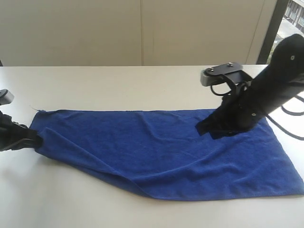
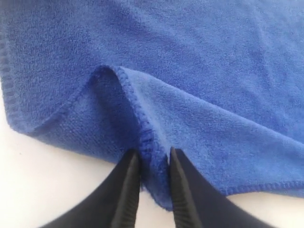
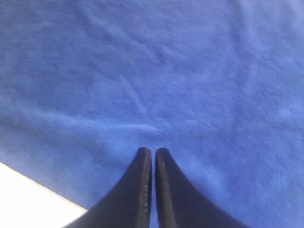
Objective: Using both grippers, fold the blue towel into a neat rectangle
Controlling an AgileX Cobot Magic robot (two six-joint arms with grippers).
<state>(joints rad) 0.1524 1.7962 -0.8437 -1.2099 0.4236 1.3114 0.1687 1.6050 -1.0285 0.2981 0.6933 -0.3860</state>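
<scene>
1. The blue towel lies spread across the pale table, its long side running from nine o'clock to three. The edge around seven o'clock is doubled into a low ridge.
2. At nine o'clock the left gripper has its jaws clamped on a raised pleat of the stitched hem, with cloth filling the gap between them.
3. Toward two o'clock of the cloth the right gripper stands tilted, jaws clenched together and tips held above the pile. Whether any fabric is nipped between them I cannot tell.
4. The towel looks light, soft and limp. It will likely sag and drag rather than hold a line, though its nap should give a sure grip.
5. The best holds, to my eye, are on the hem at the corners, one per gripper, so the edge lifts evenly.
</scene>
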